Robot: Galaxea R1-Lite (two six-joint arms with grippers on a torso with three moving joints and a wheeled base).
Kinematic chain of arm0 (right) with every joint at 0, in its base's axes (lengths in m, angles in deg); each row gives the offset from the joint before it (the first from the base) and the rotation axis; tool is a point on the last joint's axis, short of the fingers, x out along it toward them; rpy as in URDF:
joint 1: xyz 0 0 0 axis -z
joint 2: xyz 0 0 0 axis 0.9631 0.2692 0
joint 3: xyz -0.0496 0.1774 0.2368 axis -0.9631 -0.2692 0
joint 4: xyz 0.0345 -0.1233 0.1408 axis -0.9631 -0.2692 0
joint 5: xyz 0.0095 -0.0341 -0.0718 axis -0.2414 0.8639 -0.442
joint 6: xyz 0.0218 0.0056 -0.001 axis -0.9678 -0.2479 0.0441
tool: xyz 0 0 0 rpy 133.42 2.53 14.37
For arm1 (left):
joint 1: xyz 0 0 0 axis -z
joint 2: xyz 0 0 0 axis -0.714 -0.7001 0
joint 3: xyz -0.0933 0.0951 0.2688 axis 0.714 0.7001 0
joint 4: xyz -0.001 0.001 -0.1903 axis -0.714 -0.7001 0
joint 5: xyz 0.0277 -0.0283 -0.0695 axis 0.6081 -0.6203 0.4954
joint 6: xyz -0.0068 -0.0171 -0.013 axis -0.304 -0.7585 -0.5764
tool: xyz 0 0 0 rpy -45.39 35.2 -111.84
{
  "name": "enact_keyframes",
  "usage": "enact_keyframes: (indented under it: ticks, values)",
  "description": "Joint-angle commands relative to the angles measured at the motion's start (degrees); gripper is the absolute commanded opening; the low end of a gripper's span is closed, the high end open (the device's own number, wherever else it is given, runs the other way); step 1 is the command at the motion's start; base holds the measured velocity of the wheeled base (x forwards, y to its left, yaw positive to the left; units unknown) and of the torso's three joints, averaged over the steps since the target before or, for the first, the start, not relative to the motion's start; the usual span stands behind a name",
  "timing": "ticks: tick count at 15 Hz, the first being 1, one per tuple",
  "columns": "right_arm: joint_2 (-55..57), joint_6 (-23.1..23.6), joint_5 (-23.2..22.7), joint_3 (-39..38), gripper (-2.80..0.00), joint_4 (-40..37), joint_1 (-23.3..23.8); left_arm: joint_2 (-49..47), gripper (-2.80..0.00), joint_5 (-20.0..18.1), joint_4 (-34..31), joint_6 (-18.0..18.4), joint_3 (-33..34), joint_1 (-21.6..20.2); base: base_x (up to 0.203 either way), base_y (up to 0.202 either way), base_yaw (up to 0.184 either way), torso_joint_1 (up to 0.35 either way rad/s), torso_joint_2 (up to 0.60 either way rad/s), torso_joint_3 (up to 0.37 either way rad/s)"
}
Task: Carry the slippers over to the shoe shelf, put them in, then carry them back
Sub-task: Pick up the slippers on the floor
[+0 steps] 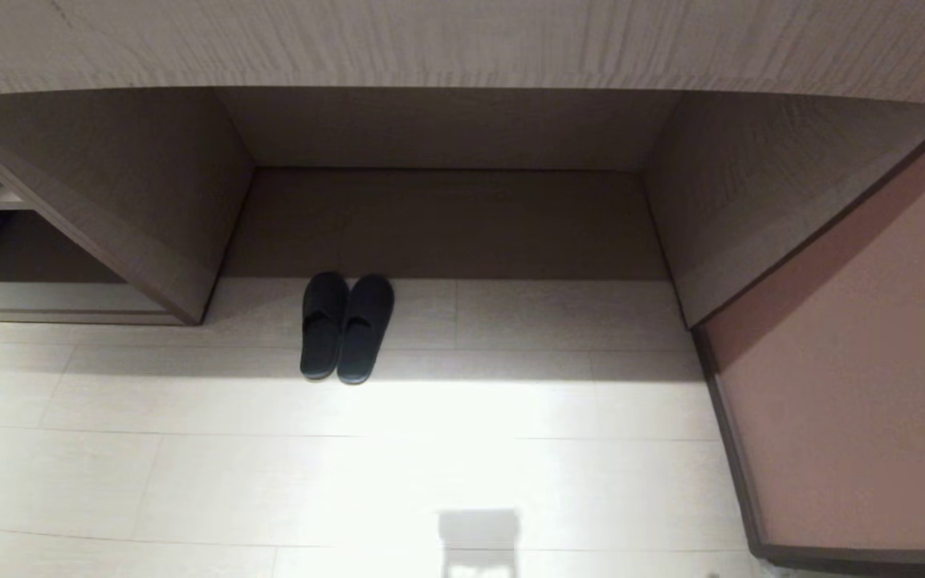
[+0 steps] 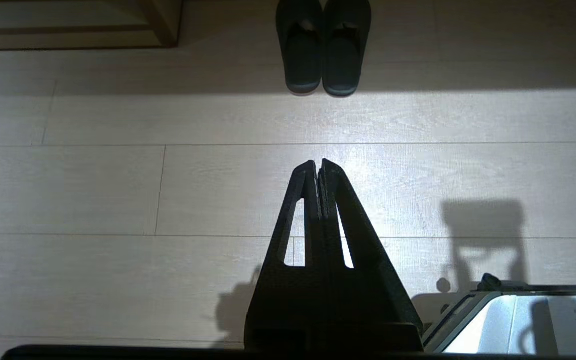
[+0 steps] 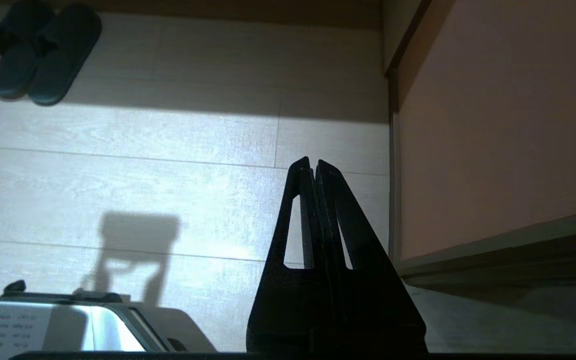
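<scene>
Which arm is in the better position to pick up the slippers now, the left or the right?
Probably the left. In its wrist view the slippers lie straight ahead of the left gripper, while for the right gripper they sit far off to the side. Both grippers are shut.

Wide open pale floor (image 1: 430,466) across the lower frame, free for passage. At upper centre, the slippers (image 1: 348,327) sit side by side at the mouth of a deep recess (image 1: 446,217). A pinkish wall (image 1: 856,385) closes the right side, a wood panel (image 1: 133,201) the upper left.
</scene>
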Motion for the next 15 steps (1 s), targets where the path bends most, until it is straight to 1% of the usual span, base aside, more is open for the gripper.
enact_keyframes:
  ticks: [1, 15]
  values:
    - [-0.11, 0.02, -0.04, 0.0, -2.8, 0.01, 0.0, -0.08, -2.8, -0.01, -0.05, 0.02, 0.0, -0.02, 0.0, 0.0, 0.0, 0.002, 0.01, -0.188]
    - [-0.11, 0.02, -0.04, 0.0, -2.8, 0.01, -0.09, -0.08, -2.8, -0.01, -0.05, 0.02, 0.0, -0.02, 0.0, 0.0, 0.0, 0.003, 0.0, -0.198]
